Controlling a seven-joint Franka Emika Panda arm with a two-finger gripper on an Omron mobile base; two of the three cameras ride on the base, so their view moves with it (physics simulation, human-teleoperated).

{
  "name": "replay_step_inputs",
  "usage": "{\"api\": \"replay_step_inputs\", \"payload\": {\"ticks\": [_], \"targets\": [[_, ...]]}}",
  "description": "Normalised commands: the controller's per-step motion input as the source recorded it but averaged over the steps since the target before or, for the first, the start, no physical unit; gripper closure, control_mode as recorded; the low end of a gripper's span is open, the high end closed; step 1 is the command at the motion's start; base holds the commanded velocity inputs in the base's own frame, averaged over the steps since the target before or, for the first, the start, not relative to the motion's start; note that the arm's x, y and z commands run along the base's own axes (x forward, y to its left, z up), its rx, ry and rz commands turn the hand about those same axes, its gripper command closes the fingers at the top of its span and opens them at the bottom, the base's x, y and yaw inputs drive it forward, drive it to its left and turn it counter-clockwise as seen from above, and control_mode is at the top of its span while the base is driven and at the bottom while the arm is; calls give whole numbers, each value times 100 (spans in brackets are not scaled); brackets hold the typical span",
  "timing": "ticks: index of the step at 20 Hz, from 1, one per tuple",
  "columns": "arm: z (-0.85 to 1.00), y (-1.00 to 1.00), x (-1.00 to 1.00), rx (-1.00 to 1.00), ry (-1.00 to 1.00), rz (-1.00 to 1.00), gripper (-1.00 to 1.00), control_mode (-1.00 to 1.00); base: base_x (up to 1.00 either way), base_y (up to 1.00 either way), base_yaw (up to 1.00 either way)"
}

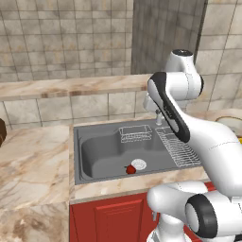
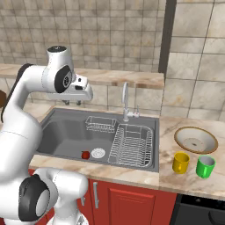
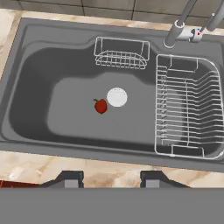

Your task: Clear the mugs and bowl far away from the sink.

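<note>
The bowl (image 2: 196, 139), wide and shallow with a tan rim, lies on the counter right of the sink (image 2: 61, 132). In front of it stand the yellow mug (image 2: 180, 162) and the green mug (image 2: 205, 166), side by side near the counter's front edge. My gripper (image 2: 72, 103) hangs above the middle of the sink's front edge, far from all three. In the hand view my gripper (image 3: 109, 179) is open, its fingertips (image 3: 65, 178) apart with nothing between them, looking down into the sink (image 3: 48, 74). In the left base view my arm hides a small part of the bowl (image 1: 230, 121).
In the basin a small red fruit (image 3: 101, 106) lies beside the round drain (image 3: 117, 97). A wire dish rack (image 3: 186, 107) takes up the sink's right side, and a small wire basket (image 3: 121, 53) sits at the back. The faucet (image 2: 125, 102) rises behind. A dark toaster (image 1: 1, 132) stands far left.
</note>
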Motion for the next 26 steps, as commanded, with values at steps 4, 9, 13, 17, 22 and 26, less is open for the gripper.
{"api": "replay_step_inputs", "payload": {"ticks": [4,9,13,17,22,26], "targets": [[-8,-13,-2,0,0,0,-100,-100,0,0,0],[-14,-58,-52,0,-6,-2,-100,-100,0,0,0],[-22,-84,-69,1,-3,-8,-100,-100,0,0,0],[-29,-96,-74,2,0,-12,-100,-100,0,0,0],[-32,-100,-72,6,0,-17,-100,-100,0,0,0],[-31,-100,-56,3,0,-22,-100,-100,0,0,0]]}}
